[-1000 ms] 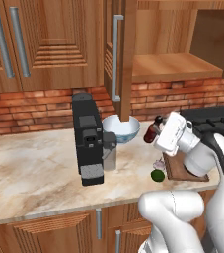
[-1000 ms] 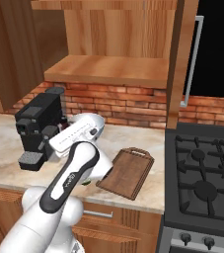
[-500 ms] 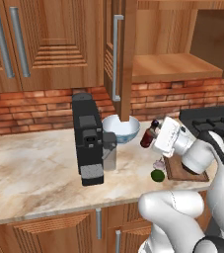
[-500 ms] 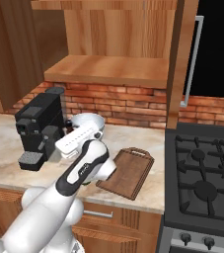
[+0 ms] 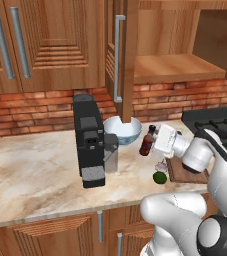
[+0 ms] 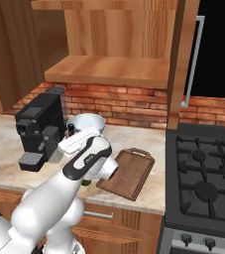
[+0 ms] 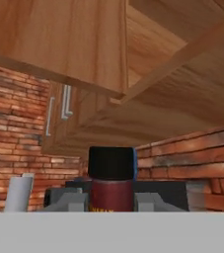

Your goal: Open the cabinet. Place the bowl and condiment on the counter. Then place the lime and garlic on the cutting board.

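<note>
Hand view, hand (image 7: 111, 200) clamped on condiment (image 7: 111, 178), bottle upright beside bowl (image 5: 122, 131)

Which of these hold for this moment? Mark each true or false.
1. The small dark red-brown bottle with a black cap sits between the hand's fingers. True.
2. The wide pale blue-white bowl is still on the cabinet shelf. False: it stands on the beige marbled counter, beside the black coffee machine.
3. The small dark green lime lies on the dark brown wooden cutting board. False: it lies on the counter beside the board.
4. The upper wooden cabinet's door with the grey bar handle is open. True.
</note>
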